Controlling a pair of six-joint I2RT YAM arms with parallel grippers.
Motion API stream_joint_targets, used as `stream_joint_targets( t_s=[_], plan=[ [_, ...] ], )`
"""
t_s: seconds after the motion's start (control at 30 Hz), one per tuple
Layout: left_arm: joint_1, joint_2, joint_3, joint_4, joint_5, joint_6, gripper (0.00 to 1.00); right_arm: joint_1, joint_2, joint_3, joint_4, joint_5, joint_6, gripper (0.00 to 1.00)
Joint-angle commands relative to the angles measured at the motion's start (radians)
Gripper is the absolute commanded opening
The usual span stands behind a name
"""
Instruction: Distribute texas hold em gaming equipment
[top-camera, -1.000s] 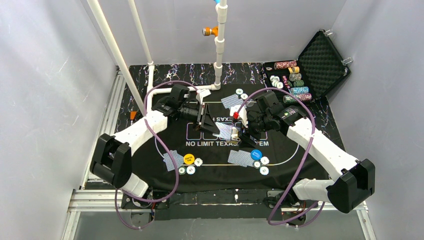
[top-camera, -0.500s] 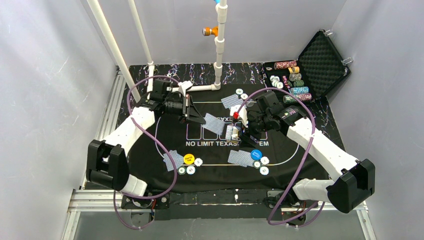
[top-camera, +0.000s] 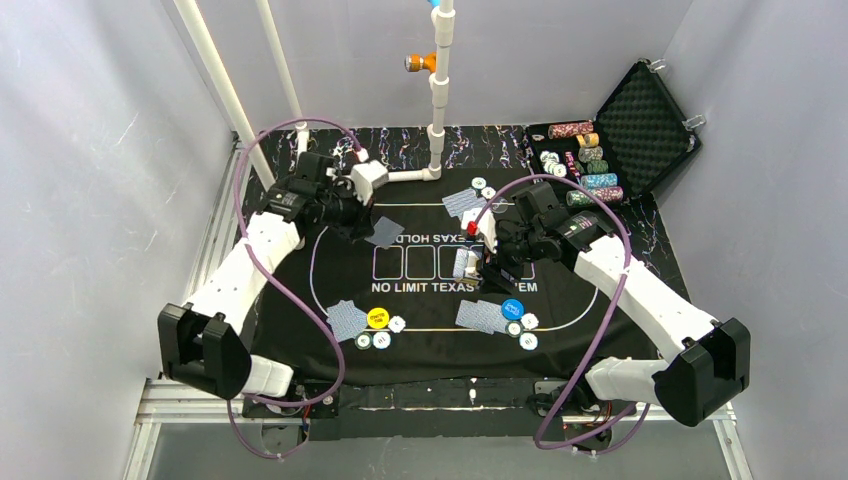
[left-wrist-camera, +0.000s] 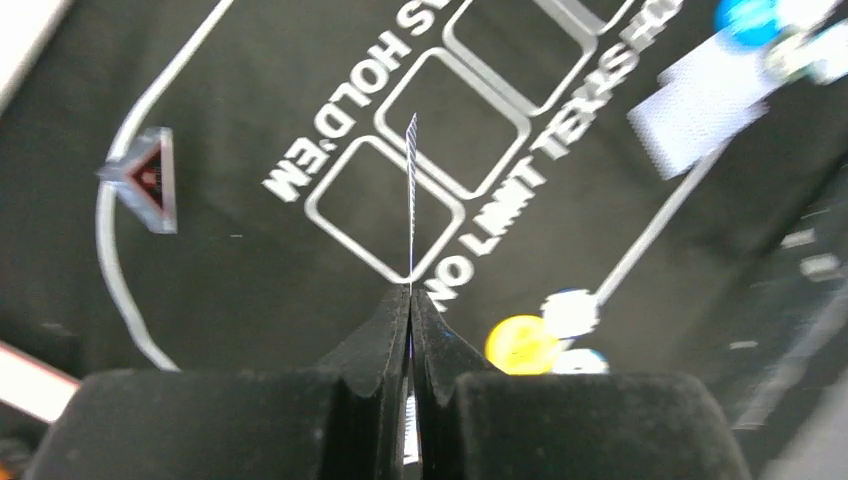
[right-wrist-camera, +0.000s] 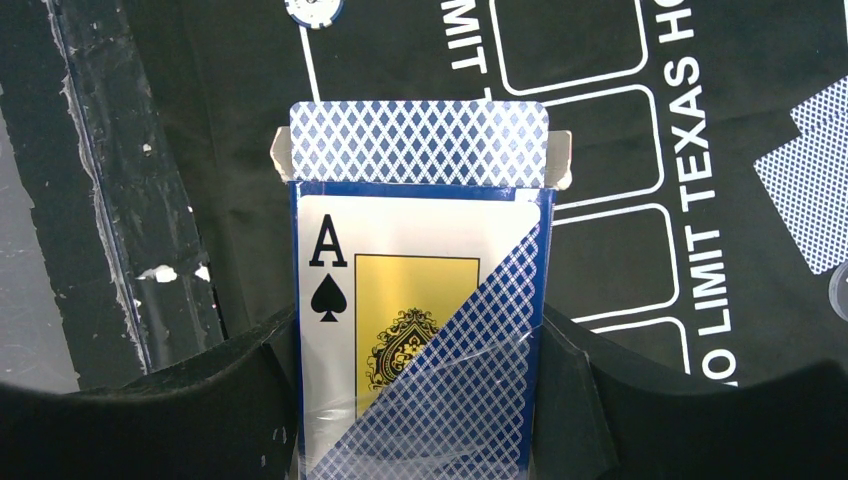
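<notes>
My left gripper (top-camera: 367, 224) is shut on one blue-backed playing card (top-camera: 386, 232), held above the left end of the black mat (top-camera: 300, 300). In the left wrist view the card (left-wrist-camera: 411, 200) stands edge-on, pinched at the closed tips of the left gripper (left-wrist-camera: 410, 300). My right gripper (top-camera: 478, 262) grips an open card box (right-wrist-camera: 420, 330) printed with an ace of spades. Blue-backed cards (right-wrist-camera: 418, 155) stick out of its top. A yellow button (top-camera: 377, 318) and a blue button (top-camera: 512, 308) lie near the front, each beside cards (top-camera: 346, 320) and chips (top-camera: 381, 340).
A third set of cards (top-camera: 462, 203) with chips (top-camera: 478, 184) lies at the mat's far side. The open black case (top-camera: 645, 120) at the back right holds chip stacks (top-camera: 590, 160). White pipes (top-camera: 437, 110) stand behind the mat, close to my left wrist.
My left arm has swung back to the left, carrying the card away from the box, its jaws closing on it. The right arm has stayed still.
</notes>
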Motion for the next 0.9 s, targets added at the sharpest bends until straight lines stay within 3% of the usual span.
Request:
stream_joint_targets(
  t_s=[0.0, 0.33, 0.53, 0.87],
  plan=[
    [-0.072, -0.052, -0.106, 0.051, -0.289, 0.428, 0.0, -0.019, -0.02, -0.006, 0.064, -0.026, 0.035, 0.01],
    [-0.188, 0.033, -0.28, 0.358, -0.465, 0.77, 0.0, -0.071, -0.004, -0.004, 0.078, -0.063, 0.066, 0.01],
    [-0.229, 0.071, -0.409, 0.545, -0.513, 0.883, 0.0, -0.084, -0.012, -0.008, 0.076, -0.065, 0.074, 0.01],
    [-0.245, 0.103, -0.471, 0.527, -0.457, 0.833, 0.0, -0.094, -0.021, -0.011, 0.069, -0.064, 0.076, 0.01]
  ],
)
